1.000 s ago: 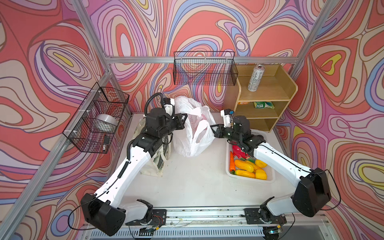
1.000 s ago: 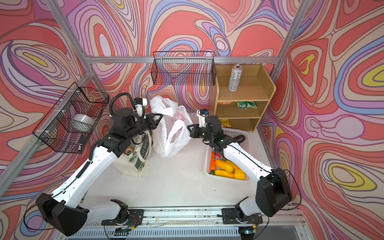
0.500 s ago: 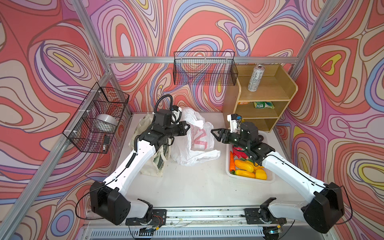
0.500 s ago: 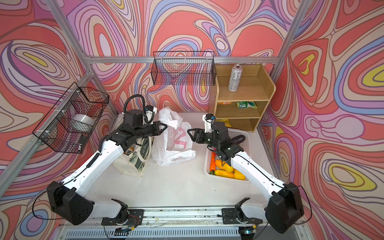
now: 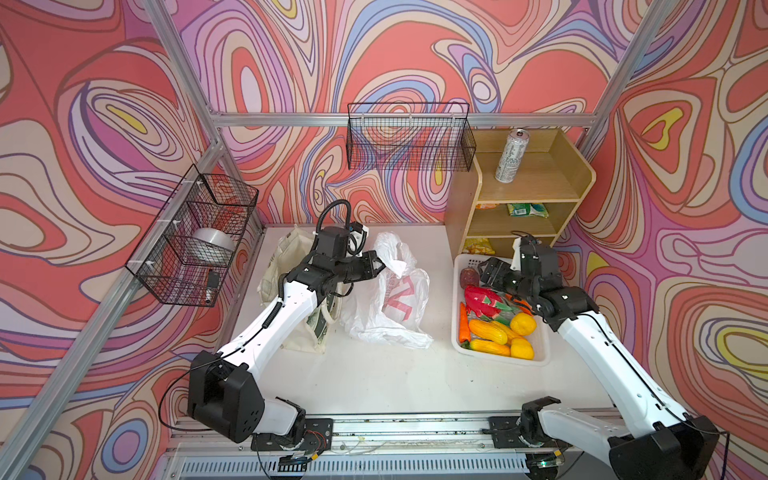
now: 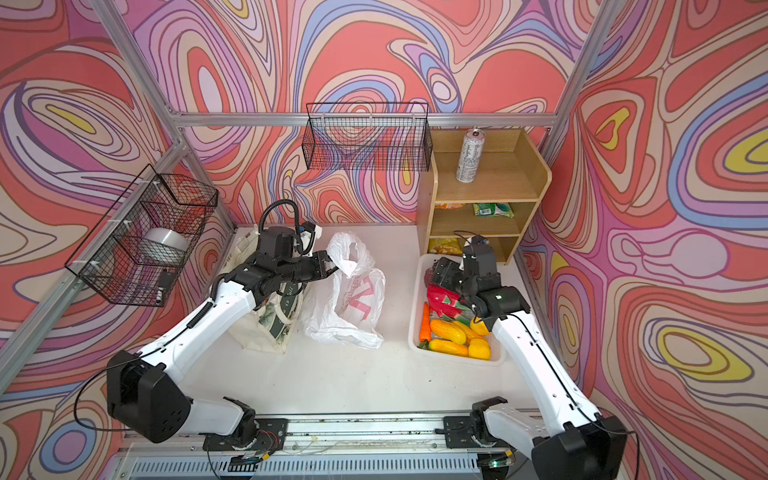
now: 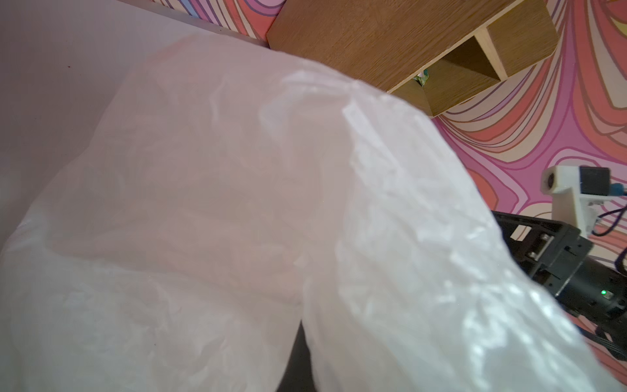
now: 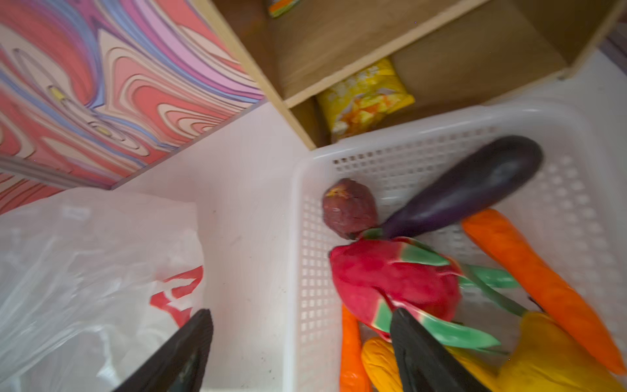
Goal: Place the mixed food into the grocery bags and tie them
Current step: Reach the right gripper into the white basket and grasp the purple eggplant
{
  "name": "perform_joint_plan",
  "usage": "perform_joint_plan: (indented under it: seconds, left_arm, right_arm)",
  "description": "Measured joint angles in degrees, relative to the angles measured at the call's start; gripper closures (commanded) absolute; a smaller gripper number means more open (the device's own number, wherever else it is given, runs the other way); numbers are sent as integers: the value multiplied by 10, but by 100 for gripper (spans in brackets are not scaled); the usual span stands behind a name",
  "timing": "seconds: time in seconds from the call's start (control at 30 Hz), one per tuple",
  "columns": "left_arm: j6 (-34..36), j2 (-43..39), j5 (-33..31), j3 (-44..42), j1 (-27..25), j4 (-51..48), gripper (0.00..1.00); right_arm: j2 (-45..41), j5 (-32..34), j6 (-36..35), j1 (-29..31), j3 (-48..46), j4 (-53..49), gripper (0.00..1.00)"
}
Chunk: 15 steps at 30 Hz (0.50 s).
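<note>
My left tool [image 5: 377,265] pinches the rim of the plastic bag [image 5: 395,309]; my right tool [image 8: 300,312], spread wide, hovers just beside the dragon fruit [image 8: 390,278]; I'd move on past it next.

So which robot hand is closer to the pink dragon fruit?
Right. The right hand hangs open by the dragon fruit, over the basket; the left hand is far off, pinching the plastic bag.

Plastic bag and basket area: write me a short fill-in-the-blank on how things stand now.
The left gripper is shut on the ___ plastic bag.
The right gripper, above the basket, is ___.
The silver can stands upright on the ___ level of the wooden shelf.
Missing words: white; open; top.
</note>
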Motion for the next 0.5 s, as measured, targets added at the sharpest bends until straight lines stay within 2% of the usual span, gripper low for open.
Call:
perform_joint_plan:
  seconds: [0.23, 0.5]
  left_arm:
    - [-38, 0, 14, -5, 0, 42, 100]
    - [-66, 12, 35, -11, 0, 92, 100]
  right_arm:
    - [52, -6, 20, -109, -19, -22, 16]
    - [183, -9, 61, -140, -20, 20, 16]
